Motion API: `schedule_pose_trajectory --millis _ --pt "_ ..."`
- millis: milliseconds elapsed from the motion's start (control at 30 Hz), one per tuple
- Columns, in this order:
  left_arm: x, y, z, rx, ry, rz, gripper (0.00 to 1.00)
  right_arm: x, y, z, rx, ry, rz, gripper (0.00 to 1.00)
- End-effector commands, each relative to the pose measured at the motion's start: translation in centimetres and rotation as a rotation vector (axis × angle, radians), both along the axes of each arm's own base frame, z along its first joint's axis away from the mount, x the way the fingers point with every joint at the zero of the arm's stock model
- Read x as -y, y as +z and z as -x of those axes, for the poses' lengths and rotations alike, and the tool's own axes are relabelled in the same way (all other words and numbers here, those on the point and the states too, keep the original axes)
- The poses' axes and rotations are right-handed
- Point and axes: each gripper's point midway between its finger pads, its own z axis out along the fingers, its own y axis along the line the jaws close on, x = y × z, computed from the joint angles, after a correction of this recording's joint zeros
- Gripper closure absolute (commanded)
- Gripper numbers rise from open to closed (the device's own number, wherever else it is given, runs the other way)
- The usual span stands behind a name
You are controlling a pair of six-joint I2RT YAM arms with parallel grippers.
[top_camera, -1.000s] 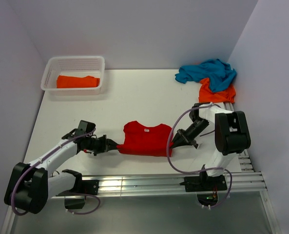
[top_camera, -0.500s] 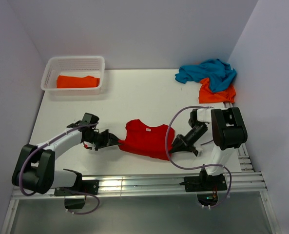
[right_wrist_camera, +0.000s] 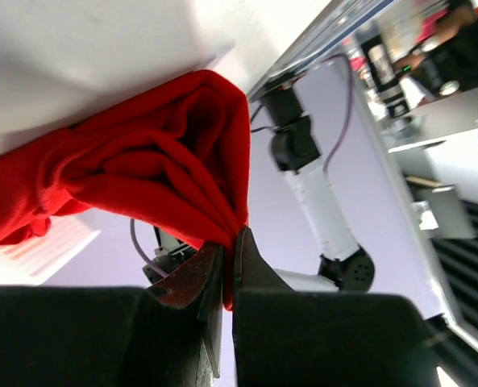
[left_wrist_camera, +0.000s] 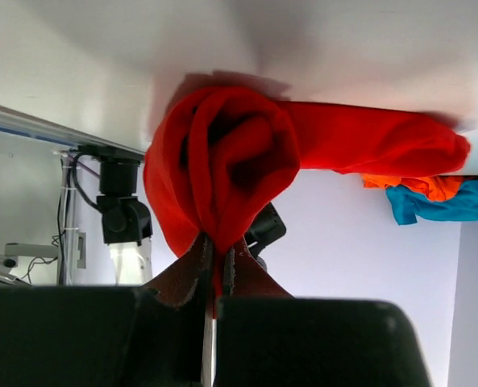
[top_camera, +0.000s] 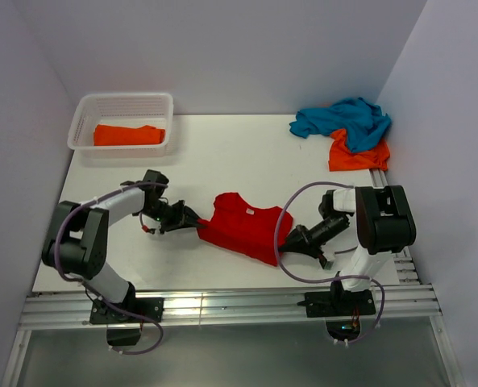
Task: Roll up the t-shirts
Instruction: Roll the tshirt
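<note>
Where the white plastic lattice basket sits at the far left corner of the matte white worktop, it holds one orange cotton t-shirt, folded into a flat, neat rectangle that lies along its floor. Near the middle of the front half lies the bright red cotton t-shirt, soft and creased, its collar toward the far side, stretched at a slant between the two arms. The left claw is pressed together on a bunched fold at the shirt's left edge, and its wrist camera shows the cloth gathered into a rounded pouch above the closed fingers. The right claw pinches the opposite edge in the same way, red folds fanning out from its tips. At the far right corner a teal blue cotton t-shirt lies crumpled in a loose heap, partly over a second orange t-shirt that reaches the worktop's right edge. Ribbed aluminium rails run along the near edge, and smooth pale lilac walls close the back and both sides.
</note>
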Motion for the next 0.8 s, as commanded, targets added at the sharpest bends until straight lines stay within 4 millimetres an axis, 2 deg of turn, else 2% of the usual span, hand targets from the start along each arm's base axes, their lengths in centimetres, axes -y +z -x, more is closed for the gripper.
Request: schedule_pose_trajectory --millis 0,33,100,133,200,233,267,333,400,567,633,767 --pt "-1.4 -0.4 -3.4 0.039 0.019 -0.078 1.0 0.4 -2.6 0.4 -0.048 -0.042 0.047 1.0" --pt "-1.4 -1.2 -3.8 0.012 0.016 -0.081 1.0 0.7 -2.9 0.3 -0.058 -0.074 0.048 1.0" --pt "-1.2 -1.0 -4.8 0.02 -0.011 -0.085 1.0 0.8 -3.4 -0.1 -0.057 -0.118 0.05 1.0" --pt "-1.1 -1.8 -5.1 0.002 -0.017 -0.092 1.0 0.9 -3.8 0.2 -0.075 -0.131 0.05 1.0" --pt "-0.8 -1.4 -6.5 0.039 -0.032 -0.085 1.0 0.9 -4.1 -0.1 -0.076 -0.167 0.042 1.0" --pt "-0.7 -1.9 -6.7 0.025 -0.04 -0.094 1.0 0.8 -4.3 0.0 -0.076 -0.179 0.041 1.0" --pt "-0.6 -1.4 -7.6 0.047 -0.047 -0.097 1.0 0.9 -4.6 0.1 -0.084 -0.188 0.047 1.0" --pt "-0.3 -1.8 -7.7 0.032 -0.074 -0.107 1.0 1.1 -4.9 0.5 -0.097 -0.204 0.057 1.0" --pt "0.5 -1.4 -8.4 0.052 -0.098 -0.1 1.0 1.3 -5.3 0.5 -0.099 -0.226 0.065 1.0" --pt "2.3 -3.1 -8.5 0.036 -0.147 -0.092 1.0 1.6 -6.2 0.9 -0.147 -0.272 0.095 1.0" --pt "3.1 -4.0 -8.3 0.026 -0.168 -0.086 0.99 2.0 -6.5 0.7 -0.157 -0.27 0.114 1.0" --pt "4.4 -4.4 -9.1 0.058 -0.203 -0.065 0.99 2.9 -6.8 0.8 -0.194 -0.209 0.153 1.0"
